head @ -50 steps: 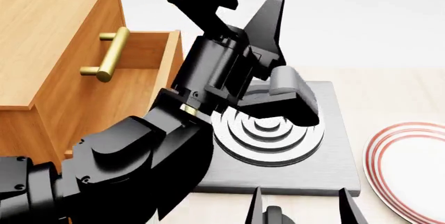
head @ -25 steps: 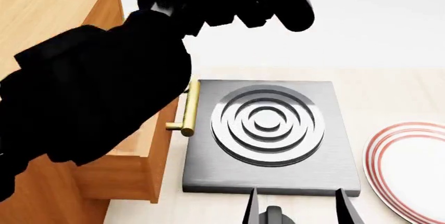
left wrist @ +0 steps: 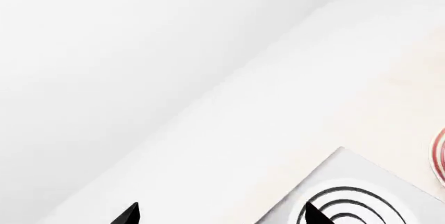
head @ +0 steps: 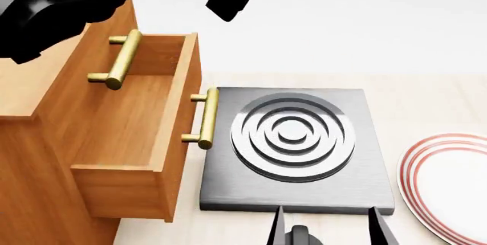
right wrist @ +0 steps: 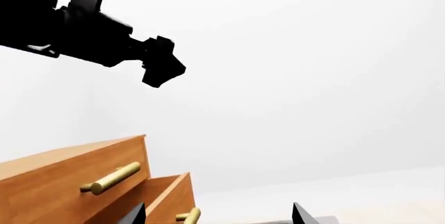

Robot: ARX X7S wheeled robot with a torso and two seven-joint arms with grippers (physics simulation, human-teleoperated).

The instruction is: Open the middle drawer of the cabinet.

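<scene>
A: What has moved since the earlier frames?

B: The left arm (head: 84, 0), which filled the middle of the head view a moment ago and hid the drawer, has lifted up and away to the top left corner. The middle drawer (head: 145, 142) is now in full view, pulled well out of the cabinet (head: 38, 142).

A: Where does the drawer sit now?

B: Its open box juts out from the cabinet's face, the inside bare wood. Its brass handle (head: 207, 118) hangs over the edge of a grey hob plate (head: 365, 159) with raised rings. Above it, the upper drawer front (head: 72, 80) stays shut, with its own brass handle (head: 122, 60).

A: What are the grippers doing?

B: The left gripper (left wrist: 219, 214) shows two black fingertips set apart in its wrist view, nothing between them, aimed over the pale counter (left wrist: 334, 94). The right gripper (head: 329, 227) sits low at the bottom edge of the head view, its fingers also spread and empty.

A: Anything else nearby?

B: A white plate with red rings (head: 449, 182) lies to the right of the hob plate, well apart from the drawer.

A: What does this mean for the task?

B: I judge the opening done: the drawer is out and the arm has let go and withdrawn.
</scene>
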